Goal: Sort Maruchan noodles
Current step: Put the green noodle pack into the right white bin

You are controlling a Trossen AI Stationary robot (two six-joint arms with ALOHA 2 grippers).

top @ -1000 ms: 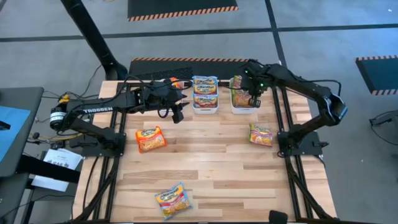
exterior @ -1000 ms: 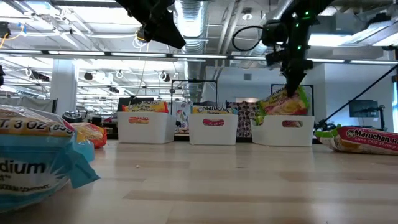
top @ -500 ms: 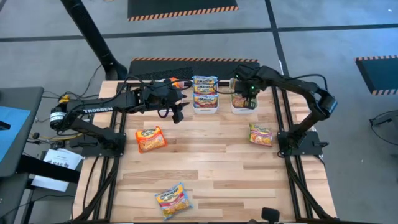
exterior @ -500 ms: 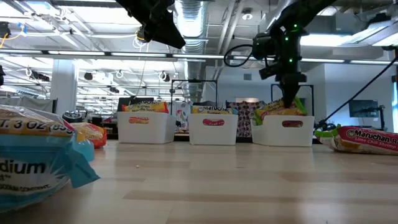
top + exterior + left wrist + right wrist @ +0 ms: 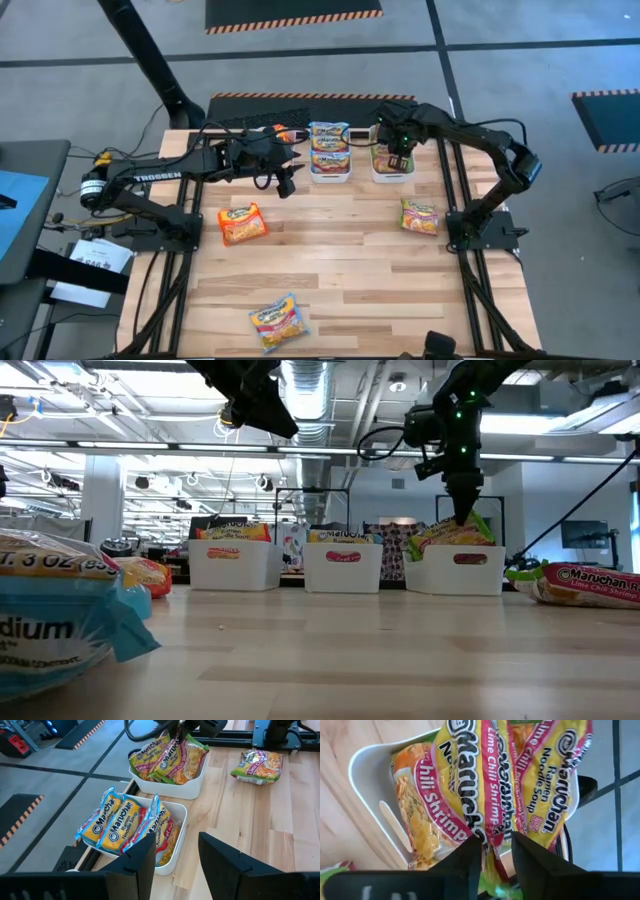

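Because the noodle packs [image 5: 470, 785] look light, crinkly and slippery, pinch a flat edge. Right gripper [image 5: 496, 847] has half-open jaws around one pack's edge; left gripper [image 5: 175, 852] hangs open, empty.

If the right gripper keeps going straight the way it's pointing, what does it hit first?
Most likely the lime chili shrimp packets standing in the right-hand white bin. The right gripper points down into them, fingers slightly apart around a packet edge. Any remaining gap is hard to judge.
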